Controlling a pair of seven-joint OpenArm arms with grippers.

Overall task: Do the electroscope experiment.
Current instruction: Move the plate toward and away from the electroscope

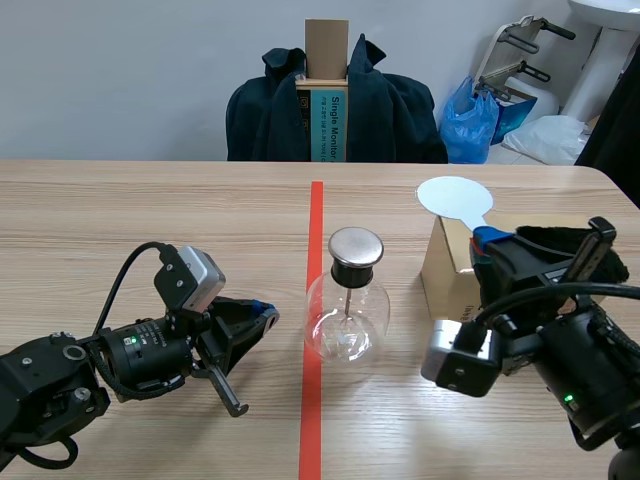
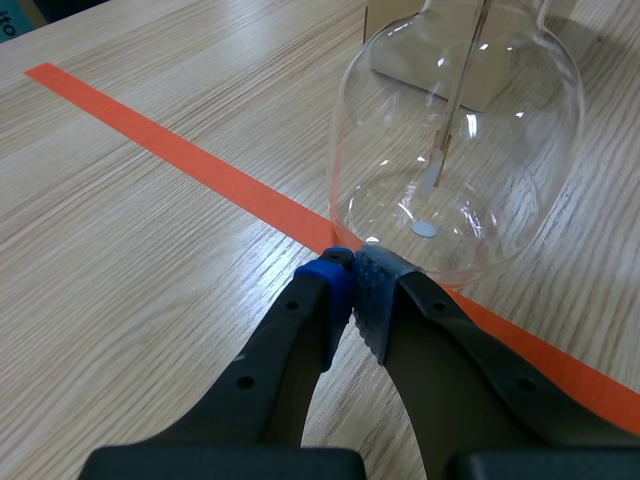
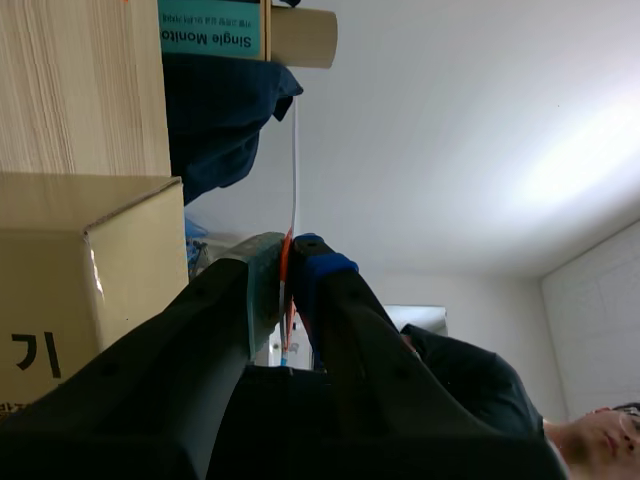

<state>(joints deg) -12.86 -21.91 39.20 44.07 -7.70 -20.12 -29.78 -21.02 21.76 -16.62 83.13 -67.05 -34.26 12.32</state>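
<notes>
Ahead of left hand (image 2: 352, 265), flask (image 2: 470, 140); in right hand (image 3: 286, 262), paddle (image 1: 455, 196).

The left arm (image 1: 60, 380) comes in low over the worktop (image 1: 120, 210), with its wrist aimed toward the middle. Its pincer (image 2: 352, 270) is closed on nothing: the blue pad (image 2: 330, 282) and the grey pad (image 2: 378, 288) are pressed together, tips close to the surface. The right arm (image 1: 585, 375) stands higher. Its pincer (image 1: 488, 240) is raised off the worktop, rolled on its side and clamped on a thin white paddle (image 1: 455, 197).
</notes>
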